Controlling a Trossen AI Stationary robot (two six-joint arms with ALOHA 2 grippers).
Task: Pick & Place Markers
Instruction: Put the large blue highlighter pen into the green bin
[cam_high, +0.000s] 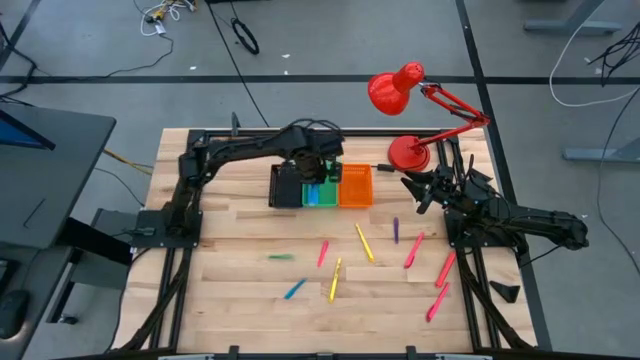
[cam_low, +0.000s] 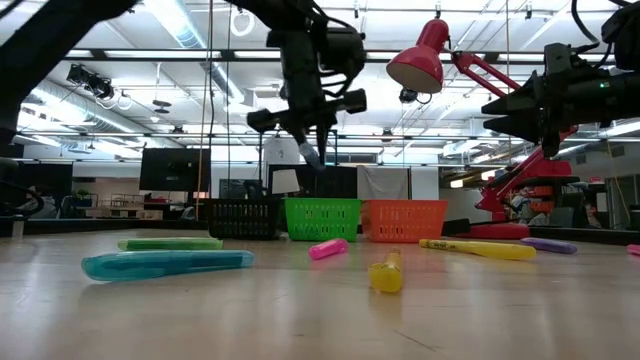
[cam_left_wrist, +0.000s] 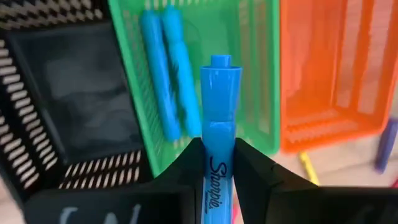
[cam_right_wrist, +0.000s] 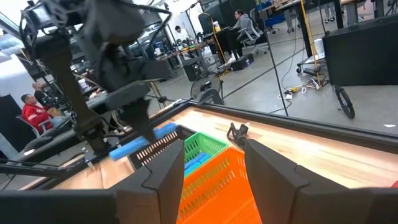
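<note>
Fingers (cam_left_wrist: 180, 168) of our left gripper (cam_left_wrist: 219, 171) clamp blue marker (cam_left_wrist: 217, 118), green bin (cam_left_wrist: 258, 74) right below them holding two blue markers (cam_left_wrist: 165, 74). Our right gripper (cam_right_wrist: 211, 168) idle, spread, empty. We count roughly nine markers left on table (cam_high: 240, 290).

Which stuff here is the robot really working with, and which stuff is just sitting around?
Working with:
- blue marker pinched in the left tool, above the green bin
- two blue markers already in that bin
- loose markers on the table, like the yellow one

Just sitting around:
- red lamp
- black bin and orange bin
- right tool, open and empty
</note>
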